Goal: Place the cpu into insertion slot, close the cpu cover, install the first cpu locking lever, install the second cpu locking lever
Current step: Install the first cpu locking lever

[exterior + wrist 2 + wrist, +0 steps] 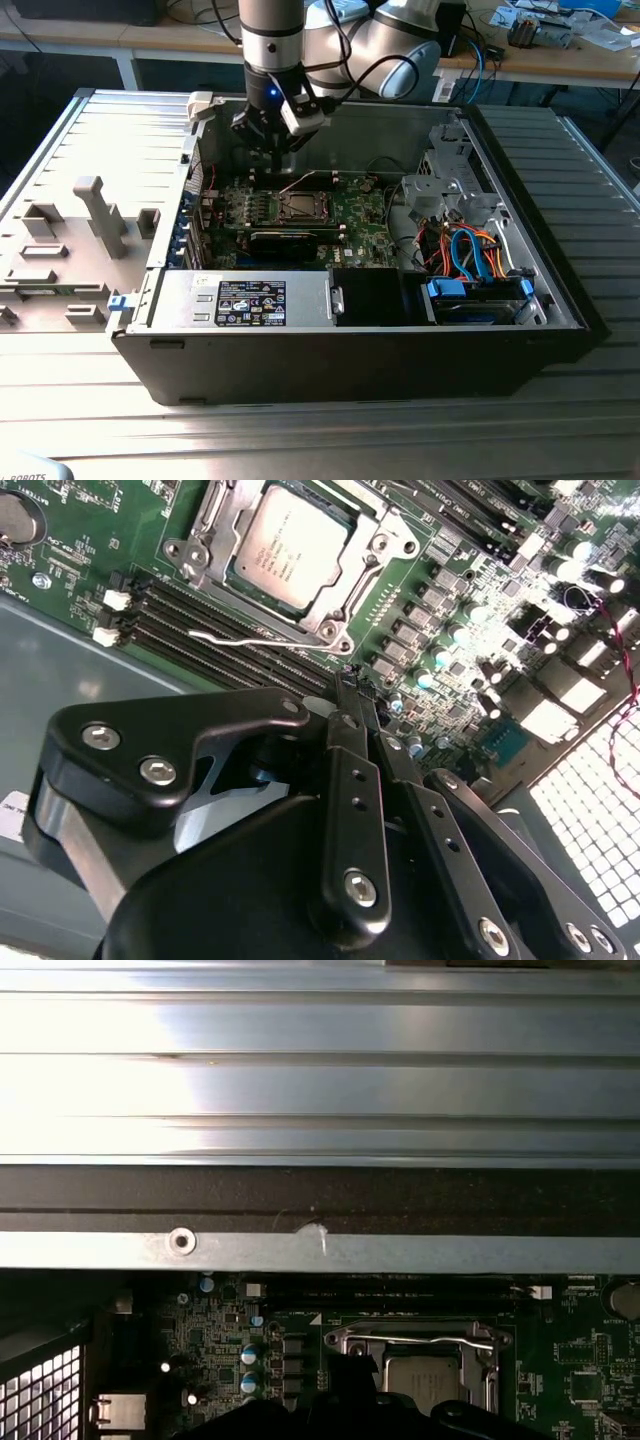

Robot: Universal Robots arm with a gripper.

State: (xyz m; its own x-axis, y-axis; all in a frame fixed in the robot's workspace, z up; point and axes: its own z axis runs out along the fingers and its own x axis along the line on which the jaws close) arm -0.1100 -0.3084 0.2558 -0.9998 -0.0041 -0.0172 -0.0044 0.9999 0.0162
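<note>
Silver-grey metal marks the goal: the cpu already lies flat in the insertion slot, with the cpu cover down around it, so that its top shows through the window. Both sit just beyond the fingertips of the hand in the second wrist view, and lower than the hand in the exterior view, where it hangs over the green circuit board inside the open computer case on the table. The hand's two fingers are drawn together and grip nothing.

Between the fingertips and the cover lies a thin wire locking lever. It runs along the near edge of the frame, and its hooked end stands out over the long black memory slots. It looks unlatched to me, though the catch itself is too small to judge. I take the lever work to be the step in hand.

To do it well, the closed fingertips should serve as a single narrow pusher. They should meet the wire near its hooked end, press it down and then sideways under its catch, and keep off the cpu's top. The wire is springy and smooth, so a push off its line could let it slip and snap back, or drive the fingertips into the memory slots.
</note>
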